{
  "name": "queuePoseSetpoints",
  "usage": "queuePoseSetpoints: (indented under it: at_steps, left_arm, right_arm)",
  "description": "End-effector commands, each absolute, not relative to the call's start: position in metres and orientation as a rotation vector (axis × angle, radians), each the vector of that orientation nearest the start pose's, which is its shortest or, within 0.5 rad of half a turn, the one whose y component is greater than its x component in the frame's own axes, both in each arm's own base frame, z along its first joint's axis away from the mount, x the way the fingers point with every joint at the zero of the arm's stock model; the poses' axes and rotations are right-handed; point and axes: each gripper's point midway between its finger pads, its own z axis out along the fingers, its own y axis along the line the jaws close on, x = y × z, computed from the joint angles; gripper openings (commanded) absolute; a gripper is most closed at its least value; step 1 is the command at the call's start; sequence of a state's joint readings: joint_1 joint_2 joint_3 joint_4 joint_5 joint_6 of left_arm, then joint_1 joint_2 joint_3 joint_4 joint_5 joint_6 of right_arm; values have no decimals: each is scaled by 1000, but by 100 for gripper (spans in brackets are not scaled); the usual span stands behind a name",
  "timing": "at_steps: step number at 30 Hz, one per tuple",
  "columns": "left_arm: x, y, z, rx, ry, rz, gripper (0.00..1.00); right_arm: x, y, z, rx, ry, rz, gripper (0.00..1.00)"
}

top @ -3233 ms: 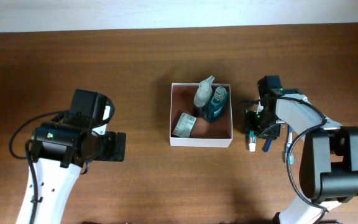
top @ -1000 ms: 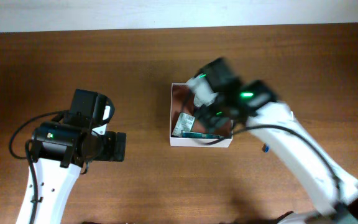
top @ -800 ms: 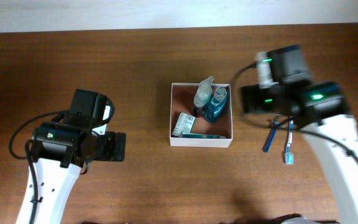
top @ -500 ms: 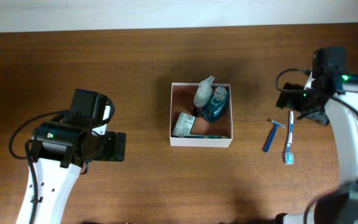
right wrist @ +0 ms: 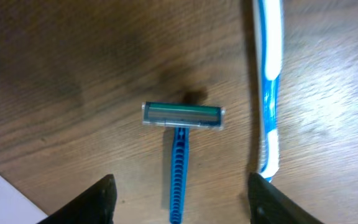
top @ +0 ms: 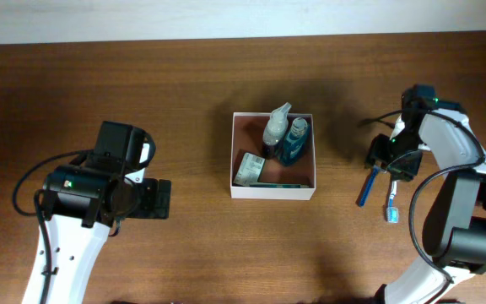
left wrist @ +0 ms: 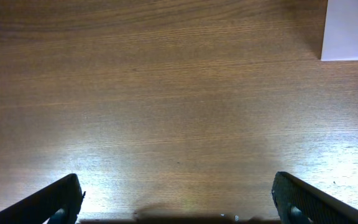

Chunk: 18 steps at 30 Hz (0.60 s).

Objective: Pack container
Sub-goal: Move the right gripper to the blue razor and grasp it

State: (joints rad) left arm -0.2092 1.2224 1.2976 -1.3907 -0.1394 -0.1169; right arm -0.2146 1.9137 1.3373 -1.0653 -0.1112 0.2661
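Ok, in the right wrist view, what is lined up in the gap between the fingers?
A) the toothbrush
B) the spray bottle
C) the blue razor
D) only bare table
C: the blue razor lies flat on the table, centred in the gap of the open right gripper, while the toothbrush lies off to one side, in line with one finger.

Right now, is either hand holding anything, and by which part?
Nothing is held. The right hand is open above the razor; the left hand is open too.
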Motion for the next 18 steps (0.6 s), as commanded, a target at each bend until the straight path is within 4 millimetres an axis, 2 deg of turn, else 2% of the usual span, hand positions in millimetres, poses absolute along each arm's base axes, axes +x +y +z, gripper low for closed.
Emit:
queuePoseSetpoints:
  at_steps: [1, 5, 8, 14, 16, 18]
  left_arm:
    - [231, -23, 203, 91, 2862, 147, 99]
    - [231, -23, 203, 91, 2862, 147, 99]
    - [231, -23, 203, 91, 2862, 146, 99]
    - [231, -23, 203, 91, 2862, 147, 99]
    - [231, -23, 203, 91, 2862, 147, 99]
    - [231, -23, 203, 91, 2862, 147, 100]
  right_arm:
    - [312, -40, 16, 908, 3128, 245, 60]
    - [302, -29, -5, 933, 3122, 330, 58]
    - [297, -28, -16, 929, 3114, 335, 50]
    - [294, -29, -19, 931, 3121, 310, 17]
    - [290, -32, -18, 934, 3136, 276, 14]
    - [282, -42, -19, 938, 3164, 165, 13]
